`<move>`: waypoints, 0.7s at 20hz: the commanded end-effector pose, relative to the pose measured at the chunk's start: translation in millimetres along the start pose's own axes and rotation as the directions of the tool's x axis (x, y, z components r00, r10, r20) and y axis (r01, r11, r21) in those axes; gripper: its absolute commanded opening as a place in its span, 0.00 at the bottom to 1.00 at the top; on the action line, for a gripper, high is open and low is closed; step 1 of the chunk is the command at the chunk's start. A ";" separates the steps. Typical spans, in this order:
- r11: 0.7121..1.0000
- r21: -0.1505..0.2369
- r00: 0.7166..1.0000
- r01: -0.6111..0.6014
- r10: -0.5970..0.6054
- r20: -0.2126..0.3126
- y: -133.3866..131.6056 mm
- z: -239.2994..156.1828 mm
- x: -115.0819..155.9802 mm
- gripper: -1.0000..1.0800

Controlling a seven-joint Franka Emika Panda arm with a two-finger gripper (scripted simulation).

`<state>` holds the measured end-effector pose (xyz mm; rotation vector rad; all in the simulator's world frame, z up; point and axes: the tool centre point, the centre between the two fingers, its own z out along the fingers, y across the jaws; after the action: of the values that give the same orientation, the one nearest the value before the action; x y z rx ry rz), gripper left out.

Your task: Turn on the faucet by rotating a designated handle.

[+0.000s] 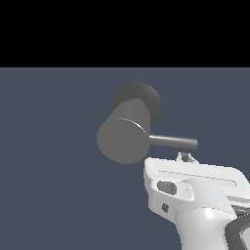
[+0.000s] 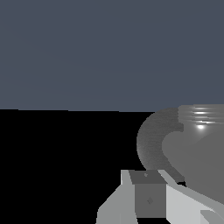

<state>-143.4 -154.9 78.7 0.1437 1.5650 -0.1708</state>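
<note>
One faucet [image 1: 123, 139] alone fronts the gripper [image 1: 184, 157], poised just beneath the handle [image 1: 173, 141], its jaw spread unreadable.

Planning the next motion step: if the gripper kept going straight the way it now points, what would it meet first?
Probably the handle: the gripper sits just below that thin rod in the exterior view. Depth is unclear, so it might pass beside it.

I see a plain slate-blue floor [image 1: 49, 171] carrying only the faucet [image 1: 128, 129], whose dark rough base [image 1: 146, 95] appears to rest on it
</note>
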 end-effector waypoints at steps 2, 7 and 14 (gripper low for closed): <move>1.000 0.000 1.000 0.006 -0.006 0.006 -1.4 1.4 -3.0 0.00; 1.000 0.000 1.000 0.005 -0.005 0.004 -2.6 0.9 -19.5 0.00; 1.000 0.000 1.000 0.002 -0.002 0.001 -4.3 0.3 -41.7 0.00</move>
<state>-144.1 -161.1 104.3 0.1479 1.5862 -0.1700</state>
